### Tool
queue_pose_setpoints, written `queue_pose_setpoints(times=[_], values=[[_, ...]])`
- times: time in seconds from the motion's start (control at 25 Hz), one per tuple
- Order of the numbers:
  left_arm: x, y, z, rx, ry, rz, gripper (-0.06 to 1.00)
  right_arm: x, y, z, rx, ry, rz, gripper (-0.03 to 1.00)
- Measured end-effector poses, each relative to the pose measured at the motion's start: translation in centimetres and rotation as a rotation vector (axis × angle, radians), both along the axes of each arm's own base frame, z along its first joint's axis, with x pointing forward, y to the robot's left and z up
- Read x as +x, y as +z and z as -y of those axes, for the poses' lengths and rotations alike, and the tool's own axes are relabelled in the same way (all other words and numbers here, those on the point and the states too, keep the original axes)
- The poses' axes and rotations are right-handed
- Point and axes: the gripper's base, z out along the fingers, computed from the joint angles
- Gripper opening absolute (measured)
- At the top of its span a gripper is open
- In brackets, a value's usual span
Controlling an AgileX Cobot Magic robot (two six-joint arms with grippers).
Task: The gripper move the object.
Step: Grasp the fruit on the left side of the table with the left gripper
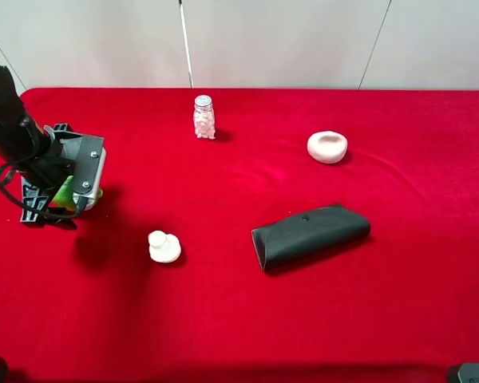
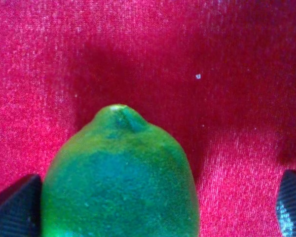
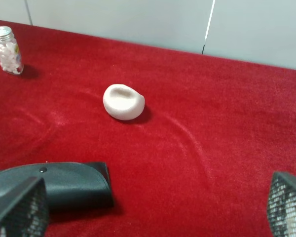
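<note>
The green lime [image 1: 63, 191] lies at the far left of the red table, mostly hidden under my left gripper [image 1: 72, 190]. In the left wrist view the lime [image 2: 119, 177] fills the space between the fingers, its nub pointing away from the wrist. One dark finger [image 2: 17, 207] touches its side. The other finger [image 2: 292, 202] stands well apart from it, so the jaws are open around the lime. My right gripper [image 3: 155, 205] is open and empty, high over the cloth near the dark pouch [image 3: 59, 185]; it does not show in the exterior view.
A dark rolled pouch [image 1: 310, 234] lies right of centre. A small white knob piece [image 1: 164, 246] sits to the right of the left gripper, nearer the front edge. A small glass jar [image 1: 203, 117] and a white bowl-like lump [image 1: 327, 147] stand further back.
</note>
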Motion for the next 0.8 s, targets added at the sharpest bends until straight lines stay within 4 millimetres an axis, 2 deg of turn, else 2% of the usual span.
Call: queue_pose_setpoints(times=[0.8], values=[[-0.01, 0.0, 0.03, -0.004, 0.006, -0.002, 0.89, 0.0, 0.01, 0.0, 0.0, 0.0, 0.001, 0.69]])
